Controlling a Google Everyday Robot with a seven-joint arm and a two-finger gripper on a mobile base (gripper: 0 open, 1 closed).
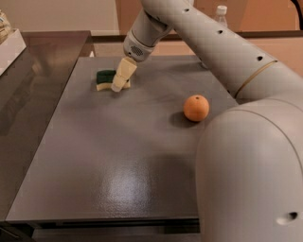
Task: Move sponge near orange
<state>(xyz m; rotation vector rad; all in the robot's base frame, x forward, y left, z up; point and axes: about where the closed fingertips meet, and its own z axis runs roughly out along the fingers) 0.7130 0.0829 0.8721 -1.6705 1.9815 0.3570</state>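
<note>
The sponge (105, 79), dark green on top with pale yellow foam below, lies flat on the grey table (118, 151) at the far left. My gripper (119, 84) hangs from the white arm and reaches down over the sponge's right end, covering that end. The orange (196, 108) sits on the table to the right of the sponge, well apart from it and nearer the camera.
A clear plastic bottle (220, 11) with a white cap stands at the table's far right, mostly hidden behind the arm. The arm's large white shell (251, 170) fills the right foreground. A dark glossy counter (33, 80) adjoins the table on the left.
</note>
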